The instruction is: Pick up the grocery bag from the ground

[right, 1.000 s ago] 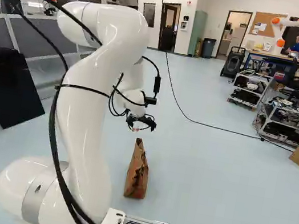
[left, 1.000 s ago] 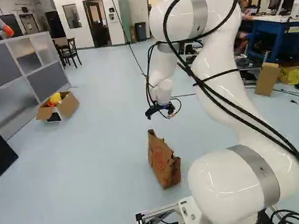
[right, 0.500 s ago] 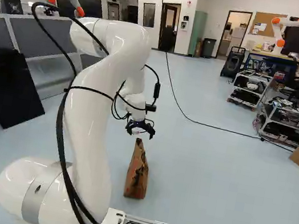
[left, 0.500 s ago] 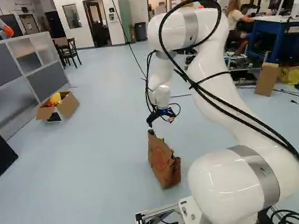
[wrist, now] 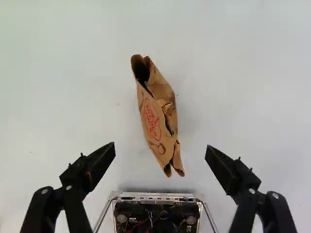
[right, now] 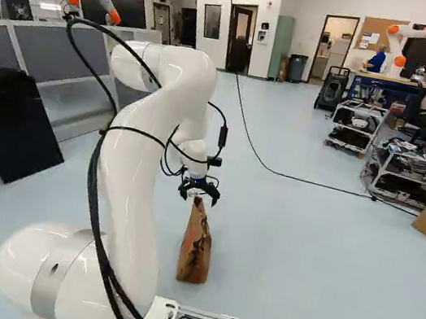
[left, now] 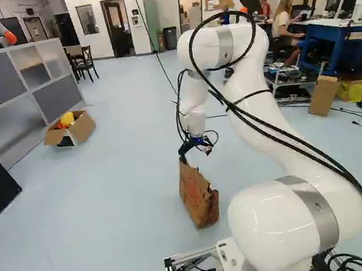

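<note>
One brown paper grocery bag [wrist: 151,116] stands upright on the floor [left: 110,211], ahead of the base. The single white arm [right: 142,139] arches up and over, its far end dropping toward the bag, with the one gripper [right: 199,193] pointing down just above the bag's top. Its two fingers are spread wide and grip nothing. Well apart from the bag, on its left, sits one open cardboard box [left: 83,128].

Matt paper, high gloss
The grocery bag [wrist: 151,119] is wrinkled brown paper; the near arm [left: 261,111] smooth and glossy, with duller grey bands [left: 318,209]; the floor [right: 301,266] smooth, faintly shiny; the far-left box [left: 83,127] matt cardboard.
</note>
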